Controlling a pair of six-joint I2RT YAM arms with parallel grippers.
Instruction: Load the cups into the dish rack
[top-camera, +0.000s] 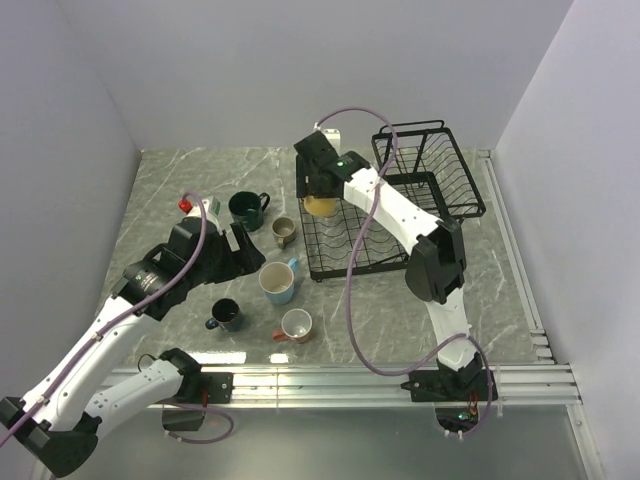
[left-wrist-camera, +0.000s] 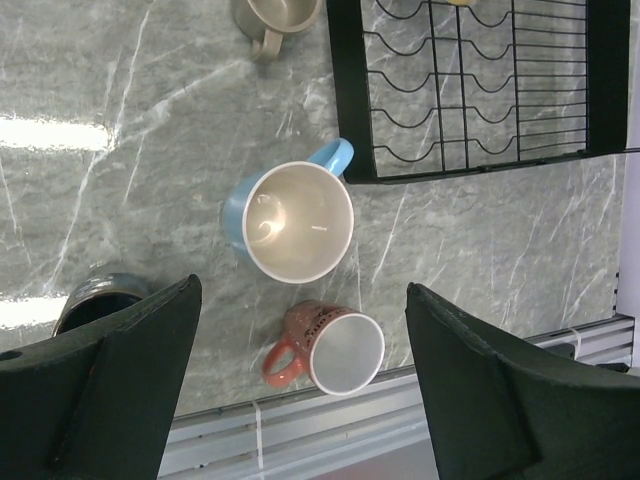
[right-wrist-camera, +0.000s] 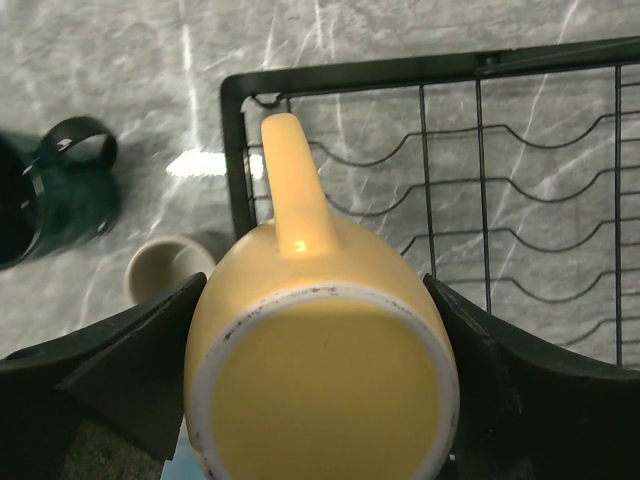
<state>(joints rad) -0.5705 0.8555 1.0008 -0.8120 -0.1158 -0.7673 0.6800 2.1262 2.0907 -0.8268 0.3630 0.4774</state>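
My right gripper (top-camera: 320, 188) is shut on the yellow mug (top-camera: 320, 206) and holds it, base towards the wrist camera (right-wrist-camera: 320, 390), over the far left corner of the black wire dish rack (top-camera: 352, 262); its handle points away. The rack's lower tray also shows in the right wrist view (right-wrist-camera: 400, 72). My left gripper (top-camera: 243, 243) is open and empty above the table. Below it stand the light blue mug (left-wrist-camera: 296, 221) and the salmon-pink mug (left-wrist-camera: 336, 349). The navy mug (left-wrist-camera: 92, 300), olive-tan mug (top-camera: 284, 231) and dark green mug (top-camera: 247, 209) stand left of the rack.
The rack's raised upper basket (top-camera: 432, 165) is at the back right. Aluminium rails (top-camera: 400, 376) run along the table's near edge, close to the salmon-pink mug. Grey walls enclose the left, back and right sides.
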